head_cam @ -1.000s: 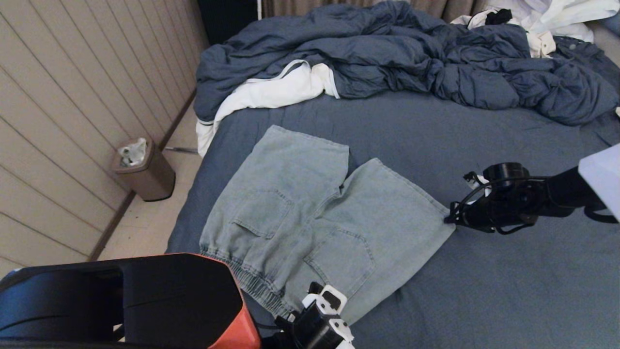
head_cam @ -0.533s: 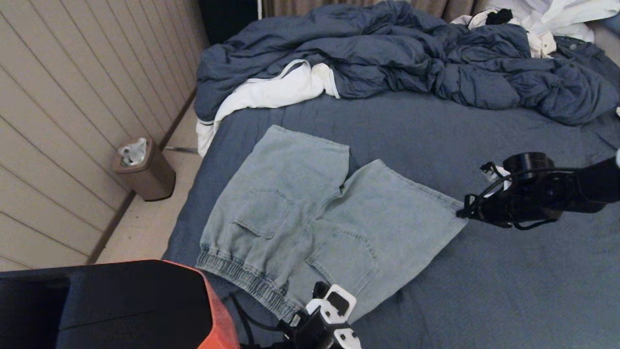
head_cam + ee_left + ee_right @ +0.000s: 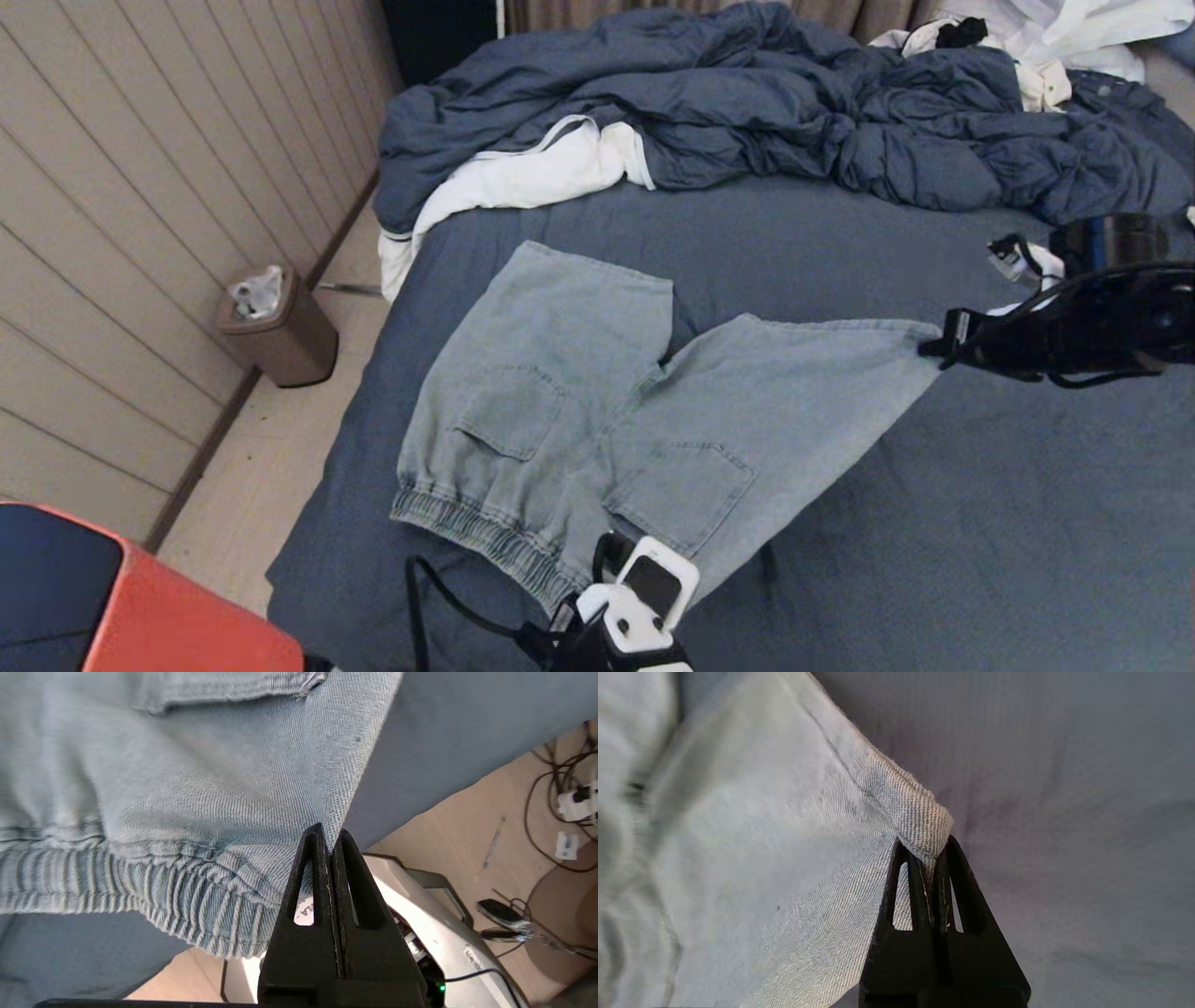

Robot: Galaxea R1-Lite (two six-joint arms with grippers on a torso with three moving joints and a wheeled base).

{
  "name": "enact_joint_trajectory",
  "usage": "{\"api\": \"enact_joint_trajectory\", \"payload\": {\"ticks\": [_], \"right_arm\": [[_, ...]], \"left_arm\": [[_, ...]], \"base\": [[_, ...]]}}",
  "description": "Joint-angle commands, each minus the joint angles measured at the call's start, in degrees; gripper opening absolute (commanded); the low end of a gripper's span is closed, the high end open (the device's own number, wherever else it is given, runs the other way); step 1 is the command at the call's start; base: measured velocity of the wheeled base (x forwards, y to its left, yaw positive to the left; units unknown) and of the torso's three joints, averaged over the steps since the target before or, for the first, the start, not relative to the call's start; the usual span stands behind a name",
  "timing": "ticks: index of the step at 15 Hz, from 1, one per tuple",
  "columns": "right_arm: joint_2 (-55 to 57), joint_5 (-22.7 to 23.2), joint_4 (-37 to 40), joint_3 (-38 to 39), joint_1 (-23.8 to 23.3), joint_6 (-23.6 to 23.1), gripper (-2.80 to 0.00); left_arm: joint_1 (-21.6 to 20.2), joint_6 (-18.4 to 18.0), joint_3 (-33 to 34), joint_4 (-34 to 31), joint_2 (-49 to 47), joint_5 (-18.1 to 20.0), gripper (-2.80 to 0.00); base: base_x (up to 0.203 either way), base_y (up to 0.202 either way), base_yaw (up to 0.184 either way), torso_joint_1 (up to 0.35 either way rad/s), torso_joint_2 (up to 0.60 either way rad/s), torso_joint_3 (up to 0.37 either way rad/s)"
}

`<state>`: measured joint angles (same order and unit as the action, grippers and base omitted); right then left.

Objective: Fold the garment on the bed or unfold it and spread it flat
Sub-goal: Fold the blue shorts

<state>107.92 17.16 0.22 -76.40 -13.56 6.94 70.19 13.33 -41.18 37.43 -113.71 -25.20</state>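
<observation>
The garment (image 3: 597,411), pale blue denim shorts, lies back-side up on the bed (image 3: 934,560) with two patch pockets showing and its gathered waistband toward the near edge. My right gripper (image 3: 926,348) is shut on the hem corner of the right leg (image 3: 924,826) and holds that corner raised off the sheet, the leg stretched taut toward the right. My left gripper (image 3: 611,565) is shut on the garment's side edge (image 3: 334,830) beside the waistband, at the bed's near edge. The drawstring is hidden.
A bulky dark blue duvet (image 3: 794,112) is heaped across the far end of the bed, with a white garment (image 3: 504,182) at its left end and white clothes (image 3: 1074,37) at the far right. A bin (image 3: 275,327) stands on the floor at left. An orange-and-black object (image 3: 121,616) fills the near left corner.
My right gripper has drawn the leg hem corner to the right and up, stretching that leg out. The waistband has shifted slightly toward the near edge. The orange-and-black object has shifted left.
</observation>
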Motion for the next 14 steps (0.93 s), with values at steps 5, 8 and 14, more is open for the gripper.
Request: {"api": "enact_joint_trajectory", "payload": {"ticks": [5,8,14], "right_arm": [[-7.83,0.07,-0.02,-2.48,0.61,0.35,-2.8],[-10.77,0.06,2.43,-3.52,0.62,0.27,-2.8],[-16.65,0.4,5.05,-1.19,-1.29,-0.16,-2.8]], "left_arm": [[1.14,0.07,-2.67,-3.04,8.25,-3.23,-2.8],[1.36,0.47,-3.12,-6.67,10.18,-3.36,-2.8],[5.71,0.62,-3.44,-8.5,10.89,-3.68,-2.8]], "base": [[0.0,0.0,0.0,0.0,0.0,0.0],[0.0,0.0,0.0,0.0,0.0,0.0],[0.0,0.0,0.0,0.0,0.0,0.0]]}}
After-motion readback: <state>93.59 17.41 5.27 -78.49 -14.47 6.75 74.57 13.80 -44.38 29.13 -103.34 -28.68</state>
